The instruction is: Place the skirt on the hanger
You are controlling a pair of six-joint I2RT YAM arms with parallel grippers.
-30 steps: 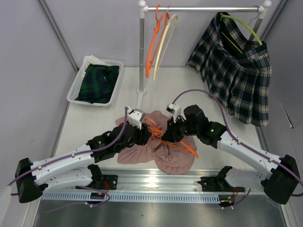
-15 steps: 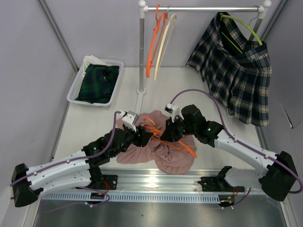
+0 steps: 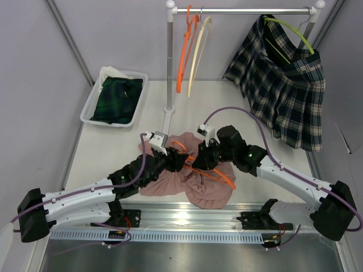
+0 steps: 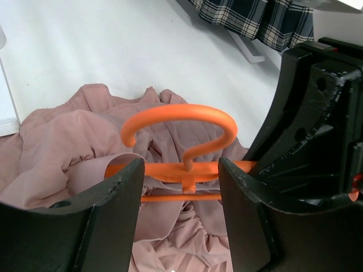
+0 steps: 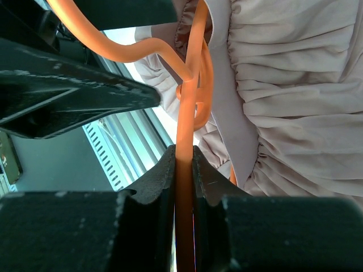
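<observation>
- Top external view: the pink skirt (image 3: pixel 204 192) was seen crumpled on the table (image 3: pixel 113 147), under the two grippers. The orange hanger (image 3: pixel 226 177) was laid across it, with one end running out toward 4 o'clock. The left gripper (image 3: pixel 180 161) and the right gripper (image 3: pixel 199 161) were found just beside each other over the hanger's neck. One end of the hanger was seen already inside the skirt's waistband, so the task was judged to be partly done.
- Left wrist view: the left gripper was shown spread wide with nothing held. The hanger's hook and neck lay in the gap between its fingers (image 4: pixel 113 209), untouched as far as could be told. Skirt folds were seen from 9 o'clock round to 6 o'clock. The step would be done well if this gripper were brought off the hook and closed on a single edge of the waistband, not a bunch, so that the cloth could be drawn over the other end of the hanger.
- Right wrist view: the right gripper was shown clamped tight on the hanger's thin bar, its fingers (image 5: pixel 153 198) pressed on from both sides. Gathered skirt cloth was spread at 3 o'clock. A firm, level hold here was judged essential. Otherwise the hanger might twist and its hook catch in the folds.
</observation>
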